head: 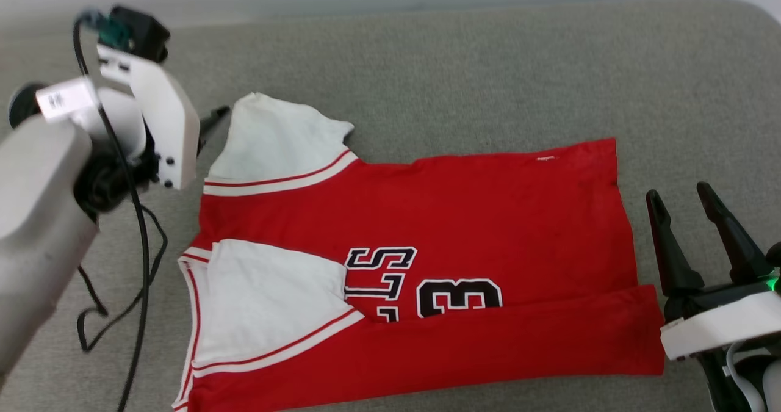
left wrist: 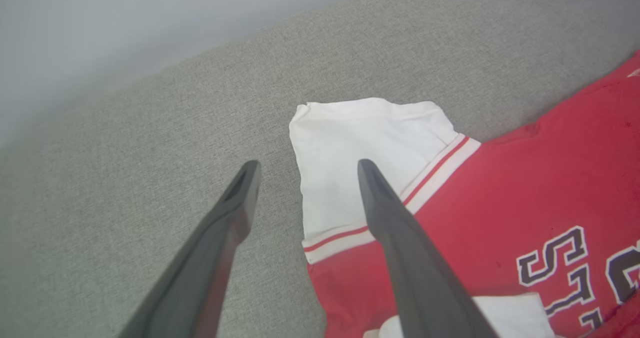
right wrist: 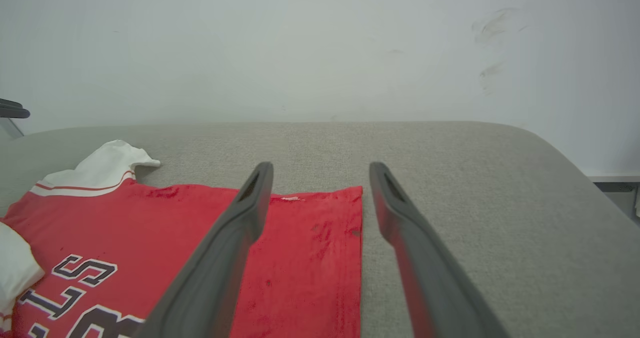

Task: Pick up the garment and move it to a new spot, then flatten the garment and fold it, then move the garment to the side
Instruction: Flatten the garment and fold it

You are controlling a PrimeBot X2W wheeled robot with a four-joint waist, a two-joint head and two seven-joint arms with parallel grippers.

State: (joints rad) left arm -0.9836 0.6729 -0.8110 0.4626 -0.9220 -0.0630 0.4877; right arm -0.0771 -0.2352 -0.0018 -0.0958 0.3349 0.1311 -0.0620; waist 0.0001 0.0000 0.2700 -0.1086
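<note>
Garment: the red jersey [head: 488,216] lies spread on the worktop [head: 488,64], which has a grey fabric cover.
Position: its hem is toward the robot's right, and its white panels are toward the left.
Fold: the near long edge is turned up over the body as a red strip, and this strip cuts the lower part of the black number.
White panels: one lies at the far left corner and one at the near left, each with a white trim that has a red stripe.
Left tool: the left tool [left wrist: 307,163] stands open and holds nothing.
Left tool place: in its wrist view one finger is over the grey cover and the other over the far white panel of the jersey [left wrist: 550,178]. It does not touch the cloth.
Right tool: the right tool [head: 678,191] is also open and empty, just beside the hem edge.
Right wrist view: the right tool [right wrist: 321,165] has one finger over the red jersey [right wrist: 150,228] and the other over the grey cover.
Cable: a black cable [head: 140,247] hangs from the left arm down to the worktop.
Behind: a pale wall [right wrist: 300,52].
</note>
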